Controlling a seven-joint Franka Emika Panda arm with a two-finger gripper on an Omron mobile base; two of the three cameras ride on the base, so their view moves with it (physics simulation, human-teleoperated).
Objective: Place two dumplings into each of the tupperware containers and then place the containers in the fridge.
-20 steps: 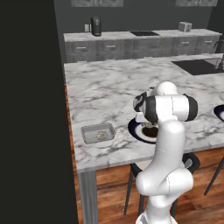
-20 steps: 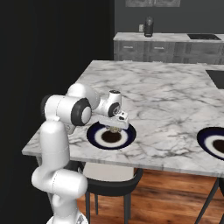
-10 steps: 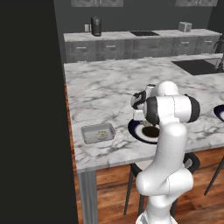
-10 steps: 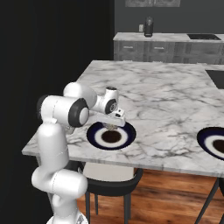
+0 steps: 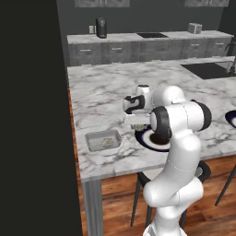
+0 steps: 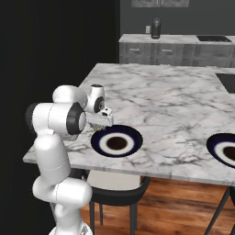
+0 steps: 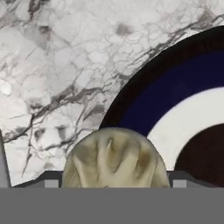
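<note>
Gripper: you see your gripper (image 5: 136,123) low over the left rim of the plate (image 5: 146,138), and in the hand view a dumpling (image 7: 114,158) sits right between its finger tips — the jaws are pinching that dumpling.
Dumpling: pale beige with a folded top; in the hand view it lies at the bottom centre, over the dark outer edge of the plate (image 7: 175,96), with marble beyond it.
Plate: round, dark blue with a white ring and a dark brown blob in the middle; it rests near the front edge of the tabletop (image 5: 106,94), just in front of your arm.
Tupperware container: you have one shallow grey see-through tray (image 5: 103,140) on the tabletop, to the left of the plate and apart from it — something pale lies inside, too small to tell what.
Second plate: another dark blue plate (image 6: 222,149) sits further right along the tabletop's front edge.
Back counter: a dark cylinder-shaped appliance (image 5: 101,27) stands on it.
</note>
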